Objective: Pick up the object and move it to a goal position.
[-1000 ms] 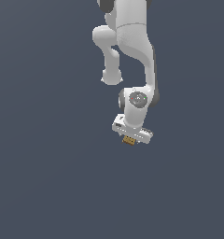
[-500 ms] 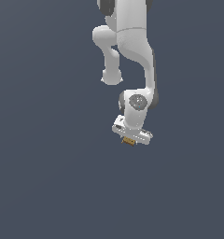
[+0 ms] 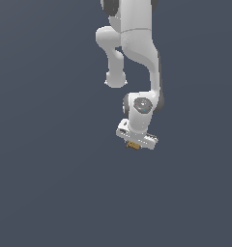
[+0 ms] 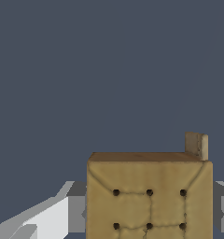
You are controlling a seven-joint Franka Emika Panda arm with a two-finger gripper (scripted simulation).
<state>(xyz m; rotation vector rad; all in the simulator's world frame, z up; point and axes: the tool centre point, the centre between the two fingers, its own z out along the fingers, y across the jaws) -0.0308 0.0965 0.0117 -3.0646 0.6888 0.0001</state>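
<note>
In the wrist view the fingers (image 4: 58, 217) stand on either side of the object (image 4: 149, 196), a pale grey pad showing at one flank and a sliver of grey at the other, and each seems to meet the block's side with no gap visible, so the gripper (image 4: 149, 212) appears closed on the block. The object is a tan-brown square block whose face toward the camera carries a grid of dark dots joined by faint seams; its far edge is a darker brown strip, and a small tan tab rises from one far corner. Behind it there is only a flat slate-blue background. In the exterior view the object (image 3: 133, 145) shows as a small brown piece just under the white gripper (image 3: 136, 143), much narrower than the gripper's crossbar, which sits tilted, its end toward the exterior view's right lying lower. Whether the block touches any surface beneath it cannot be told, since the background is uniform. Above the gripper sits a round wrist joint with a grey cap, and from there the white arm (image 3: 137, 43) climbs out of the picture's upper edge.
</note>
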